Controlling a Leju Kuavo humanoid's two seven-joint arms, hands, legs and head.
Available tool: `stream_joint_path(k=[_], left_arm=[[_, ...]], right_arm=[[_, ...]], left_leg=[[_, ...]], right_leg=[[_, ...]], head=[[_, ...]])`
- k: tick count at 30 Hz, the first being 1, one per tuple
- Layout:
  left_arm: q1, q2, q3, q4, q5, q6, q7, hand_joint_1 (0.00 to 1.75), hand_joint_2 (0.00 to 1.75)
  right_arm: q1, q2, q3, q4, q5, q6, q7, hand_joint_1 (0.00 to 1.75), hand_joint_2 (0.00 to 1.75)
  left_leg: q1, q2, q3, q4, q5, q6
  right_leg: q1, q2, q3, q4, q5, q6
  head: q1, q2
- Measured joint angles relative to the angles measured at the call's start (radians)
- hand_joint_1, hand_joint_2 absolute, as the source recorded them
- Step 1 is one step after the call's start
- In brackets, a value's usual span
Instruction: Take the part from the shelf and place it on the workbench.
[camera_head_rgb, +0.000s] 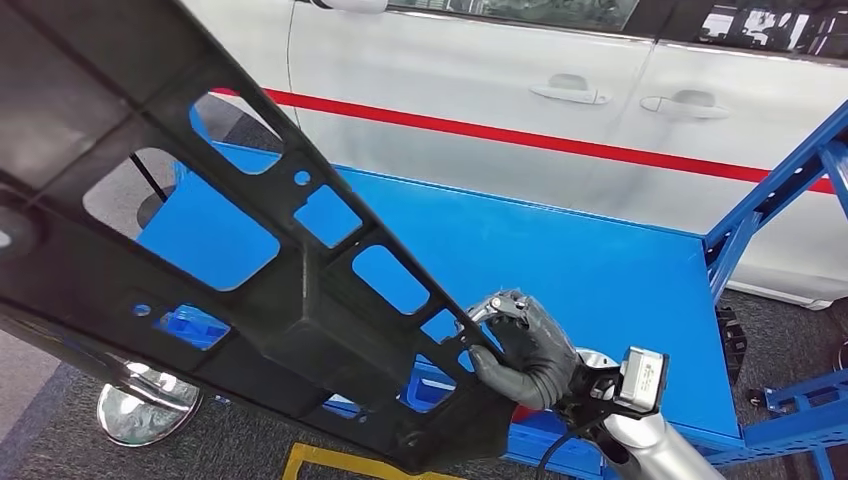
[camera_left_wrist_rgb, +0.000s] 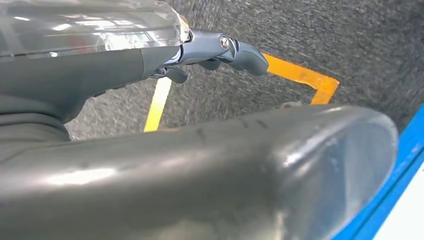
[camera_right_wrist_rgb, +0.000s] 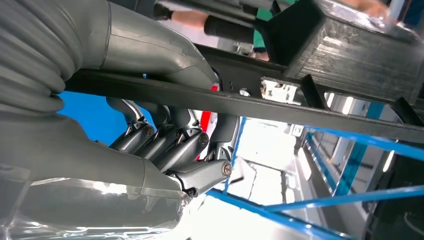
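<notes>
A large black plastic part (camera_head_rgb: 300, 300) with several cut-out windows slants across the head view, hanging above the near edge of the blue workbench (camera_head_rgb: 580, 260). My right hand (camera_head_rgb: 525, 345) grips its lower right edge. Seen from the right wrist, a bar of the part (camera_right_wrist_rgb: 280, 107) runs between the thumb and the curled fingers (camera_right_wrist_rgb: 170, 145). My left hand (camera_left_wrist_rgb: 150, 60) hangs over the carpet, fingers (camera_left_wrist_rgb: 240, 52) stretched out above the thick thumb (camera_left_wrist_rgb: 225, 165). It does not hold the part.
A white car with a red stripe (camera_head_rgb: 560, 100) stands just behind the workbench. A blue shelf frame (camera_head_rgb: 780, 190) rises at the right. Yellow tape (camera_head_rgb: 330, 462) marks the grey carpet below, and a shiny round dome (camera_head_rgb: 145, 405) sits on the floor at the left.
</notes>
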Motion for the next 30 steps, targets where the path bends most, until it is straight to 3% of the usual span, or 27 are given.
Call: stream_joint_path(k=[1, 2, 4, 5, 7, 10, 12, 14, 15, 16, 17, 20, 21, 24, 25, 26, 27, 29, 30], left_arm=[[0.0, 0.0, 0.0, 0.0, 0.002, -0.006, -0.004, 0.0, 0.0], [0.0, 0.0, 0.0, 0.0, 0.003, -0.011, -0.009, 0.0, 0.0], [0.0, -0.001, 0.0, 0.0, 0.003, -0.015, -0.017, 0.0, 0.0], [-0.001, -0.002, 0.0, 0.0, 0.003, -0.016, -0.019, 0.0, 0.0], [0.0, -0.003, 0.0, 0.0, 0.0, -0.015, -0.022, 0.0, 0.0], [0.001, -0.004, 0.0, 0.0, -0.007, -0.011, -0.029, 0.0, 0.0], [0.001, -0.004, 0.0, 0.0, -0.011, -0.006, -0.033, 0.0, 0.0], [0.002, -0.004, 0.0, 0.0, -0.014, -0.004, -0.035, 0.0, 0.0], [0.002, -0.005, 0.0, 0.0, -0.015, -0.004, -0.035, 0.0, 0.0], [0.002, -0.005, 0.0, 0.0, -0.015, -0.003, -0.035, 0.0, 0.0], [0.002, -0.005, 0.0, 0.0, -0.015, -0.003, -0.035, 0.0, 0.0], [0.0, -0.005, 0.0, 0.0, -0.015, -0.002, -0.035, 0.0, 0.0], [-0.001, -0.005, 0.0, 0.0, -0.015, -0.002, -0.035, 0.0, 0.0], [0.0, -0.005, 0.0, 0.0, -0.016, 0.002, -0.037, 0.0, 0.0], [-0.001, -0.005, 0.0, 0.0, -0.016, 0.003, -0.037, 0.0, 0.0], [-0.002, -0.005, 0.0, 0.0, -0.017, 0.003, -0.037, 0.0, 0.0], [-0.003, -0.005, -0.001, 0.0, -0.018, 0.003, -0.037, 0.0, 0.0], [-0.004, -0.004, 0.0, 0.0, -0.021, 0.004, -0.038, 0.0, 0.0], [-0.004, -0.003, 0.0, 0.0, -0.023, 0.004, -0.038, 0.0, 0.0]], right_arm=[[0.007, 0.0, -0.004, 0.0, 0.006, 0.002, -0.003, 1.69, 1.75], [0.013, 0.0, -0.008, 0.0, 0.013, 0.005, -0.007, 1.69, 1.75], [0.018, 0.0, -0.015, 0.0, 0.022, 0.009, -0.014, 1.69, 1.75], [0.018, 0.0, -0.017, 0.0, 0.024, 0.011, -0.017, 1.69, 1.75], [0.022, 0.0, -0.023, 0.0, 0.027, 0.014, -0.022, 1.69, 1.75], [0.034, 0.0, -0.031, 0.0, 0.033, 0.019, -0.034, 1.69, 1.75], [0.039, -0.001, -0.035, -0.001, 0.035, 0.023, -0.042, 1.69, 1.75], [0.043, -0.003, -0.037, -0.001, 0.036, 0.026, -0.047, 1.69, 1.75], [0.046, -0.003, -0.037, -0.001, 0.036, 0.027, -0.048, 1.69, 1.75], [0.048, -0.003, -0.037, -0.001, 0.036, 0.027, -0.048, 1.69, 1.75], [0.049, -0.003, -0.037, -0.002, 0.037, 0.028, -0.048, 1.69, 1.75], [0.049, -0.003, -0.04, -0.004, 0.037, 0.028, -0.048, 1.69, 1.75], [0.048, -0.003, -0.041, -0.005, 0.037, 0.028, -0.048, 1.69, 1.75], [0.047, -0.002, -0.045, -0.006, 0.037, 0.031, -0.05, 1.69, 1.75], [0.047, -0.002, -0.046, -0.006, 0.037, 0.032, -0.05, 1.69, 1.75], [0.047, -0.001, -0.048, -0.006, 0.036, 0.034, -0.052, 1.69, 1.75], [0.047, 0.0, -0.05, -0.006, 0.035, 0.035, -0.053, 1.69, 1.75], [0.048, 0.0, -0.056, -0.008, 0.035, 0.036, -0.054, 1.69, 1.75], [0.049, 0.0, -0.058, -0.009, 0.035, 0.036, -0.054, 1.69, 1.75]], left_leg=[[-0.001, 0.001, 0.0, 0.0, 0.0, 0.0], [-0.001, 0.002, 0.001, 0.001, -0.001, -0.001], [-0.002, 0.003, 0.005, 0.001, -0.003, -0.004], [-0.005, 0.004, 0.004, 0.004, -0.003, -0.007], [-0.008, 0.007, -0.001, 0.007, -0.001, -0.015], [-0.009, 0.011, -0.009, 0.016, -0.01, -0.031], [-0.007, 0.01, -0.034, 0.083, -0.067, -0.042], [-0.006, 0.01, -0.08, 0.214, -0.144, -0.051], [-0.006, 0.01, -0.096, 0.266, -0.167, -0.053], [-0.006, 0.01, -0.097, 0.286, -0.171, -0.054], [-0.006, 0.01, -0.077, 0.263, -0.157, -0.053], [-0.007, -0.001, 0.043, 0.062, -0.087, -0.04], [-0.009, -0.004, 0.065, 0.02, -0.075, -0.033], [-0.013, -0.004, 0.064, 0.002, -0.055, -0.012], [-0.013, -0.002, 0.059, -0.001, -0.044, -0.004], [-0.012, 0.001, 0.051, -0.004, -0.032, 0.004], [-0.01, 0.004, 0.04, -0.008, -0.02, 0.01], [-0.011, 0.008, 0.013, -0.007, 0.0, 0.016], [-0.013, 0.009, 0.0, -0.006, 0.009, 0.016]], right_leg=[[0.0, 0.0, -0.004, 0.008, 0.009, -0.001], [0.0, -0.001, 0.011, -0.023, 0.036, -0.003], [0.002, -0.009, 0.077, -0.157, 0.105, -0.012], [0.006, -0.015, 0.105, -0.217, 0.125, -0.017], [0.013, -0.022, 0.124, -0.267, 0.133, -0.024], [0.009, -0.018, 0.119, -0.276, 0.14, -0.034], [0.005, -0.019, 0.115, -0.282, 0.149, -0.045], [0.007, -0.018, 0.105, -0.281, 0.156, -0.051], [0.009, -0.018, 0.099, -0.279, 0.16, -0.052], [0.009, -0.016, 0.092, -0.276, 0.164, -0.051], [0.01, -0.015, 0.085, -0.273, 0.168, -0.049], [0.011, -0.009, 0.069, -0.262, 0.179, -0.038], [0.011, -0.008, 0.066, -0.261, 0.184, -0.033], [0.01, -0.006, 0.063, -0.265, 0.2, -0.013], [0.008, -0.006, 0.058, -0.262, 0.196, -0.007], [0.008, -0.005, 0.049, -0.246, 0.173, -0.003], [0.006, -0.005, 0.036, -0.212, 0.134, 0.0], [0.003, -0.005, 0.005, -0.091, 0.034, 0.005], [0.002, -0.005, -0.005, -0.032, 0.003, 0.007]], head=[[0.0, 0.0], [0.0, 0.0], [0.0, 0.0], [0.0, 0.0], [0.0, 0.0], [0.0, 0.0], [0.0, 0.0], [0.0, 0.0], [0.0, 0.0], [0.0, 0.0], [0.0, 0.0], [0.0, 0.0], [0.0, 0.0], [0.0, 0.0], [0.0, 0.0], [0.0, 0.0], [0.0, 0.0], [0.0, 0.0], [0.0, 0.0]])
